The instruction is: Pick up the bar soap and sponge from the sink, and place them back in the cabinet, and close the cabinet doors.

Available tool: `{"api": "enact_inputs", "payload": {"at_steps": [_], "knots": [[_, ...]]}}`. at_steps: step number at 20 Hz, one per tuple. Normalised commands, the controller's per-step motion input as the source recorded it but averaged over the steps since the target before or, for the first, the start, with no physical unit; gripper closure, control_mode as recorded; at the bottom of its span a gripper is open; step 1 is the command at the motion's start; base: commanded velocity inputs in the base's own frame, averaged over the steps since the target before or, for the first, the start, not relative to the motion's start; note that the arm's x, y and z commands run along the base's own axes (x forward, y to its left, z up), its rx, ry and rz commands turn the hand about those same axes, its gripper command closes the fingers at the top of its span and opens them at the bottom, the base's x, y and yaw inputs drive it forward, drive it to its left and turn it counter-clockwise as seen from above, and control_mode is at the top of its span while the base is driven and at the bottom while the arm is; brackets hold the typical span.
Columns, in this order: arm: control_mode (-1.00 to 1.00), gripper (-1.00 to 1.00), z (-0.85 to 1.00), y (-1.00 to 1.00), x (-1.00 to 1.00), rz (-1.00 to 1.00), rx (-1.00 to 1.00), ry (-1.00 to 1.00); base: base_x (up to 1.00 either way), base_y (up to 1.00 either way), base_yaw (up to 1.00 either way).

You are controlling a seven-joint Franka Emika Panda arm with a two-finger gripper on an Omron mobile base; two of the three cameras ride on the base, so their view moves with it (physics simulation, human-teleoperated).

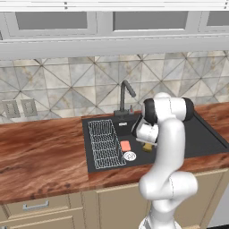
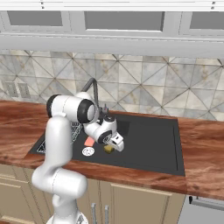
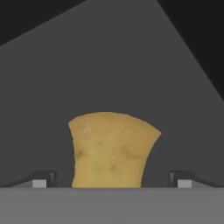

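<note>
With the gripper [image 3: 112,180] lowered into the sink [image 2: 148,144] and its fingers spread wide to either side of the sponge [image 3: 113,151], not yet touching it, the step in hand is judged to be the sponge pickup. The sponge lies on the basin floor near the front edge, just beside the round drain [image 1: 129,156], with the bar soap [image 1: 125,146] near the drain's far side. Next, a little more descent seems called for, then closing squarely on the sponge before lifting.
</note>
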Motion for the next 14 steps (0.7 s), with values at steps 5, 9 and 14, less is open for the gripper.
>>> {"api": "enact_inputs", "payload": {"at_steps": [5,9,14], "knots": [[-1.00,-1.00,-0.11,0.00,0.14,0.00,0.00,0.00,0.00,0.00,0.00],[-1.00,-1.00,-0.12,0.00,0.12,0.00,0.00,0.01,0.00,0.00,0.00],[-1.00,-1.00,-0.24,0.00,0.01,0.00,0.00,0.04,0.00,0.00,0.00]]}}
